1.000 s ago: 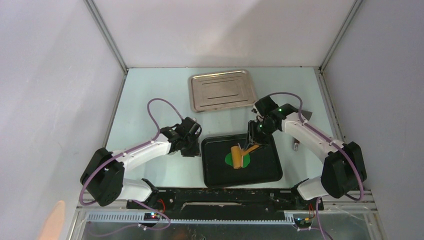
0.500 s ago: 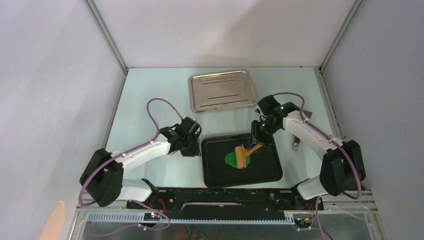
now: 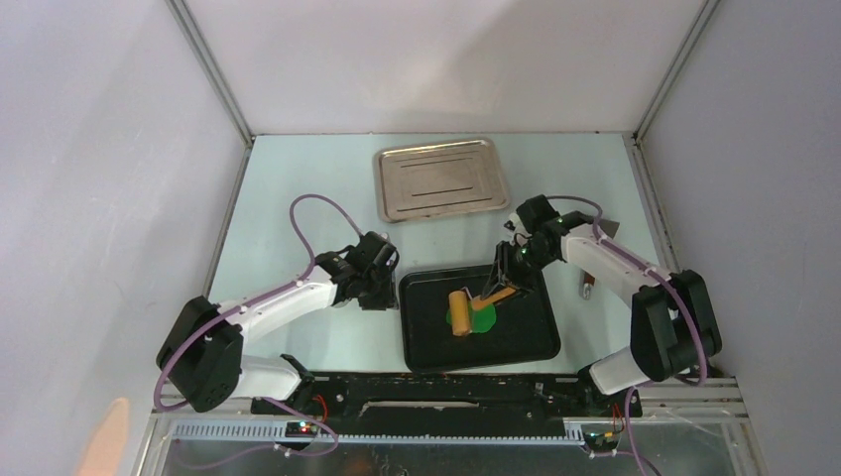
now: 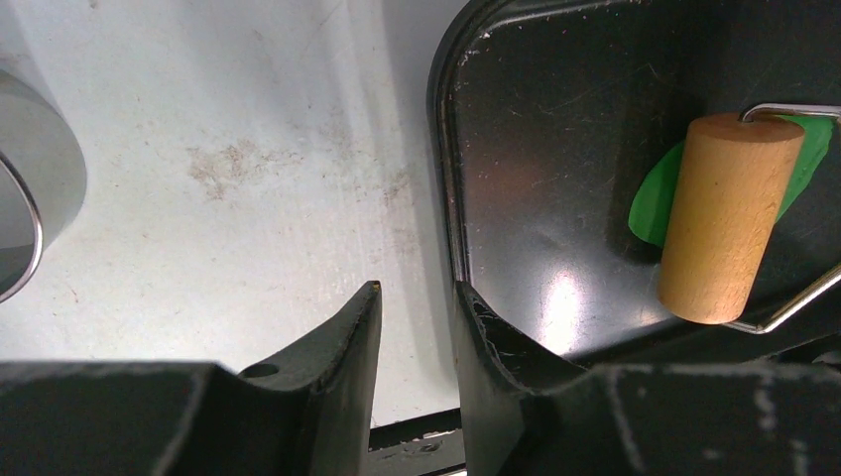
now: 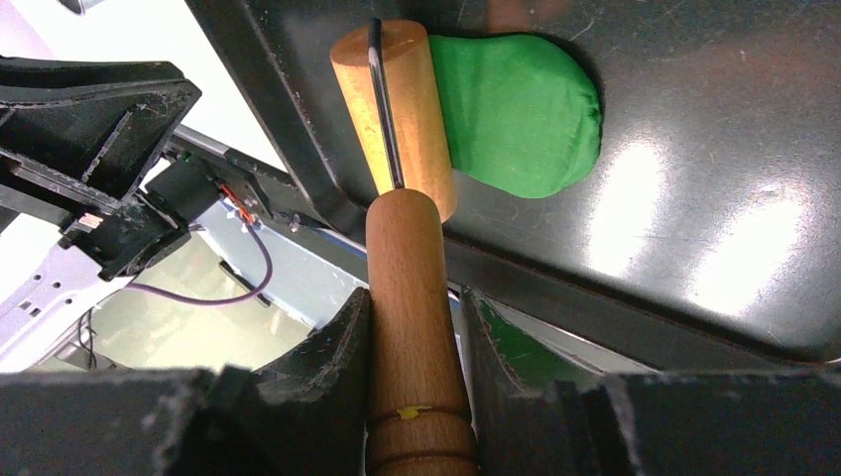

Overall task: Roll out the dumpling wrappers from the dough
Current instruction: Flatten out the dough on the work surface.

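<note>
The dough [image 3: 483,317] is a flattened bright green oval on the black tray [image 3: 516,342]. A tan wooden roller head [image 3: 461,313] lies across the dough's left part. My right gripper [image 3: 499,281] is shut on the roller's handle [image 5: 417,288]; in the right wrist view the roller head [image 5: 392,109] covers the left edge of the dough [image 5: 516,114]. My left gripper [image 3: 385,290] sits at the tray's left rim. In the left wrist view its fingers [image 4: 367,317] stand apart, bare table between them, the right one against the tray's rim [image 4: 448,178]. No round wrappers show.
A shiny metal tray [image 3: 441,178] lies at the back of the table. A small metal tool [image 3: 587,290] lies right of the black tray. A shiny round metal object [image 4: 30,198] stands left of my left gripper. Walls enclose the table on three sides.
The roller head went a little right over the dough, then came back left to the dough's left part. My right arm moved with it. The left arm stayed still.
</note>
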You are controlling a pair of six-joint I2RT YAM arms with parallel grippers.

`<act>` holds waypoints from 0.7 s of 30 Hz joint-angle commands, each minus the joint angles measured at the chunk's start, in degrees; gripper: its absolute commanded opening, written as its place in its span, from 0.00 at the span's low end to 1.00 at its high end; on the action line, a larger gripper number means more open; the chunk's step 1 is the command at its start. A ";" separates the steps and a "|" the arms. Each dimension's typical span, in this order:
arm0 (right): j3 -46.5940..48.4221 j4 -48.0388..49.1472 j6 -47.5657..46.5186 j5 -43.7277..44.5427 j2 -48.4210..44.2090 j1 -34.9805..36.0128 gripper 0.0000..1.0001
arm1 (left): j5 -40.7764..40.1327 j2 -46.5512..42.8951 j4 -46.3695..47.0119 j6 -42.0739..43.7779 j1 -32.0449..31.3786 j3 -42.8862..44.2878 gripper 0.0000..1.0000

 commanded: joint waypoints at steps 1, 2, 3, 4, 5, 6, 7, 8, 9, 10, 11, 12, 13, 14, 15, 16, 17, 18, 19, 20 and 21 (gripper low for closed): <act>-7.60 -3.86 -2.48 22.09 0.97 -1.80 0.00 | -0.54 -0.51 0.32 1.62 -0.25 1.42 0.36; -7.70 -4.48 -2.68 22.65 0.08 -2.24 0.00 | -0.54 -0.41 0.34 1.71 -0.26 1.49 0.36; -7.81 -4.98 -2.79 22.99 -0.62 -2.64 0.00 | -0.50 -0.34 0.53 1.71 -0.32 1.50 0.36; -7.90 -5.15 -2.85 23.32 -0.96 -2.93 0.00 | -0.47 -0.19 0.67 1.60 -0.28 1.54 0.36; -7.97 -5.01 -2.80 23.67 -0.99 -3.01 0.00 | -0.46 -0.16 0.79 1.44 -0.29 1.58 0.36; -8.01 -4.49 -2.65 23.73 -0.61 -2.99 0.00 | -0.35 -0.12 0.94 1.34 -0.33 1.56 0.36; -8.08 -3.77 -2.38 23.35 0.52 -2.88 0.00 | -0.22 -0.12 1.14 1.23 -0.29 1.59 0.36; -8.03 -2.72 -2.03 22.87 1.56 -2.46 0.00 | -0.20 -0.12 1.22 1.20 -0.32 1.62 0.36; -8.02 -1.66 -1.52 22.47 2.77 -1.44 0.00 | -0.26 -0.05 1.01 1.20 -0.33 1.69 0.36; -8.02 -0.84 -1.08 22.26 4.00 -0.42 0.00 | -0.46 -0.09 0.74 1.20 -0.30 1.83 0.36; -8.02 -0.07 -0.79 22.32 5.35 0.48 0.00 | -0.72 -0.28 0.31 1.26 -0.20 1.95 0.36; -8.08 0.37 -0.55 22.55 6.53 1.19 0.00 | -0.94 -0.60 -0.03 1.28 -0.32 1.98 0.36; -8.40 1.00 -0.45 22.50 7.32 1.47 0.00 | -1.02 -0.95 -0.24 1.20 -0.28 1.86 0.36; -8.78 1.64 -0.39 22.38 7.59 1.51 0.00 | -1.14 -1.21 -0.37 1.20 -0.23 1.74 0.36; -9.12 1.76 -0.38 22.28 7.47 1.31 0.00 | -1.23 -1.48 -0.49 1.20 -0.26 1.65 0.36; -9.08 1.64 -0.52 22.05 6.88 1.15 0.00 | -1.25 -1.55 -0.61 1.20 -0.28 1.59 0.36; -9.03 1.43 -0.73 21.33 5.82 0.82 0.00 | -1.25 -1.49 -0.67 1.20 -0.29 1.55 0.36; -8.68 0.84 -0.78 20.27 4.37 0.43 0.00 | -1.25 -1.43 -0.68 1.27 -0.26 1.52 0.36; -7.82 -0.25 -1.20 19.13 2.87 0.18 0.00 | -1.25 -1.29 -0.65 1.35 -0.32 1.56 0.36; -6.74 -1.22 -1.64 17.97 1.17 0.02 0.00 | -1.18 -1.02 -0.69 1.41 -0.33 1.69 0.36; -5.26 -2.32 -1.98 16.64 -0.64 -0.01 0.00 | -1.23 -0.81 -0.68 1.46 -0.32 1.90 0.36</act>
